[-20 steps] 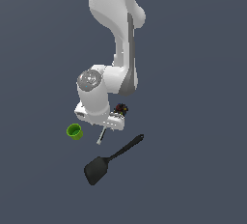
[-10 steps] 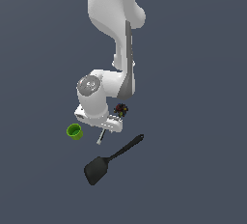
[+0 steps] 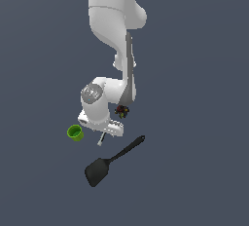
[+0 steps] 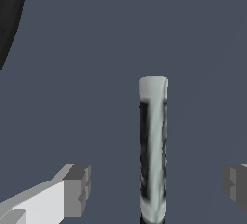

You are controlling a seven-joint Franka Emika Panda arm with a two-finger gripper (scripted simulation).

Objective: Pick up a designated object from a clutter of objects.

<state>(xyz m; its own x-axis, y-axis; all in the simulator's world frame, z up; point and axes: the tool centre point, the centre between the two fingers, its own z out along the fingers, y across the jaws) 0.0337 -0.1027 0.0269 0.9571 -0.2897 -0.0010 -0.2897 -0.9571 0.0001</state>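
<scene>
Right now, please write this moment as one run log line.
phase: pre-grasp | target: thin white-grey marker-like stick, lying between the fingers | gripper: open, no contact | nearby: black spatula

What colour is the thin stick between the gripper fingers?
The stick is white-grey with a dark stripe along its length; the wrist view shows it best.

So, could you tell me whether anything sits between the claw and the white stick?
Nothing visible does: in the wrist view the white stick lies between the open claw fingers, with bare floor around it.

White-grey marker stick (image 4: 153, 150) between the tool's (image 4: 157, 189) spread grey fingertips (image 4: 77, 190), untouched.
</scene>
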